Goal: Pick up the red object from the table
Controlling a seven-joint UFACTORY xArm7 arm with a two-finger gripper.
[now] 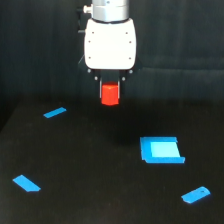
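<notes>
At the top centre of the frame, the arm (107, 10) ends in a silver-grey cylindrical wrist. Below it sits a glossy white, rounded-rectangular housing with dark edges. Small dark dots, perhaps screws, line its lower rim. The gripper (110, 85) is short and black; its fingers are barely distinguishable.

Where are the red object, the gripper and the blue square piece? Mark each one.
red object (109, 94): exterior view, on its front face.
gripper (110, 86): exterior view, midway between its fingertips.
blue square piece (161, 150): exterior view, on its top face.
</notes>
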